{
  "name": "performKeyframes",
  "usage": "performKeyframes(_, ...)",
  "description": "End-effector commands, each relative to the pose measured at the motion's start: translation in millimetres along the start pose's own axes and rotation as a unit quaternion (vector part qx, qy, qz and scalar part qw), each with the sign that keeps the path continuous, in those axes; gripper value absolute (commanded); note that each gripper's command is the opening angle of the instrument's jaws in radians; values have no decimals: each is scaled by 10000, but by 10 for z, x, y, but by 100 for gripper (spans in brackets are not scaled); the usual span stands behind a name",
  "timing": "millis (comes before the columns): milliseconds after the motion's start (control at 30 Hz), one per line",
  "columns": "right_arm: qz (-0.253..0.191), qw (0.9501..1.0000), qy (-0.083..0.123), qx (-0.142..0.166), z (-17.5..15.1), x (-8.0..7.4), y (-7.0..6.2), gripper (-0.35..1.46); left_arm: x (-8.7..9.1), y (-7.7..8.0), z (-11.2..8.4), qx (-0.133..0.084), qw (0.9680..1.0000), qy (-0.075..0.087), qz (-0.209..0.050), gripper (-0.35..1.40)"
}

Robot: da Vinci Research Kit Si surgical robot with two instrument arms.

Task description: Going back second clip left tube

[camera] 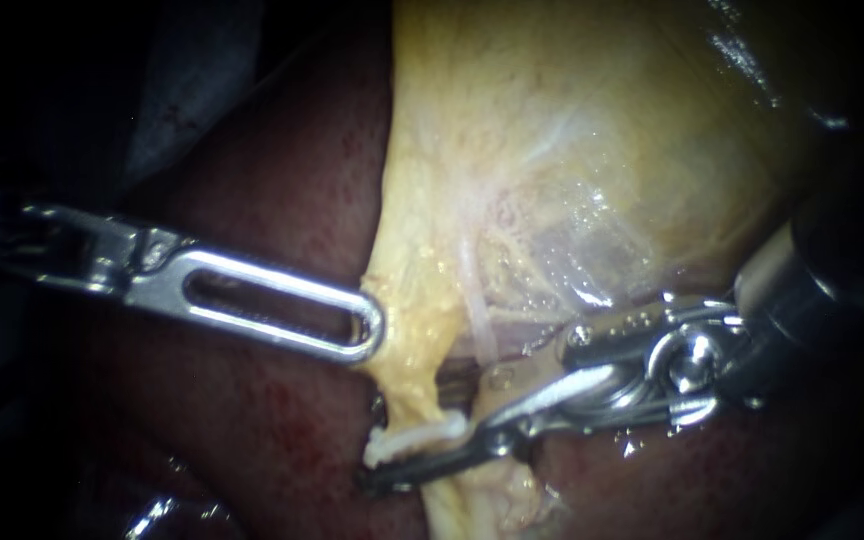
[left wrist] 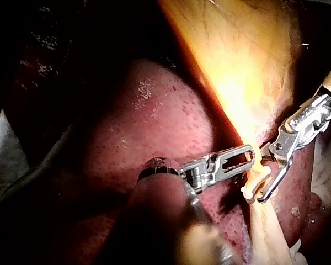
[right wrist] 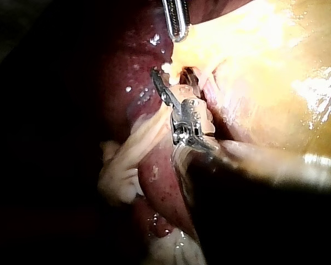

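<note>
The yellow gallbladder narrows into a pale tube that runs down over the dark red liver. A white clip sits across this tube. My right instrument comes in from the right; its jaws stand open, one on each side of the tube at the clip. My left instrument reaches in from the left with a slotted jaw, shut on the edge of the gallbladder's neck above the clip. The left wrist view shows the same: left instrument, right instrument, clip.
A thin whitish strand runs down the gallbladder's neck, right of the tube. Below the clip the tube widens into pale tissue. In the right wrist view, folds of pale tissue lie beside my right instrument.
</note>
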Motion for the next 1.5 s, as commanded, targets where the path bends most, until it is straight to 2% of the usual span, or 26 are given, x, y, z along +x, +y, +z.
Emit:
performKeyframes(33,4,10000,28,-27,-8,1,-1,48,0,1,0,3,10000,4,-2,-35)
performKeyframes(367,-47,9993,281,-222,-93,17,-7,48,0,3,0,-1,10000,3,2,-35)
performKeyframes(667,-139,9977,458,-480,-180,23,-4,48,0,4,2,-8,10000,-3,4,-35)
performKeyframes(800,-146,9966,522,-619,-202,26,-3,48,-1,5,3,-11,10000,-7,4,-35)
performKeyframes(1033,-131,9966,518,-626,-203,24,-3,47,-2,7,6,-18,10000,-13,6,-35)
performKeyframes(1167,-132,9966,518,-625,-204,24,-3,47,-2,15,14,-43,10000,-30,21,-35)
performKeyframes(1367,-134,9966,516,-622,-204,23,-5,47,-4,31,37,-113,9999,-84,51,-35)
performKeyframes(1500,-136,9967,515,-619,-205,23,-5,47,-3,43,60,-145,9998,-81,79,-35)
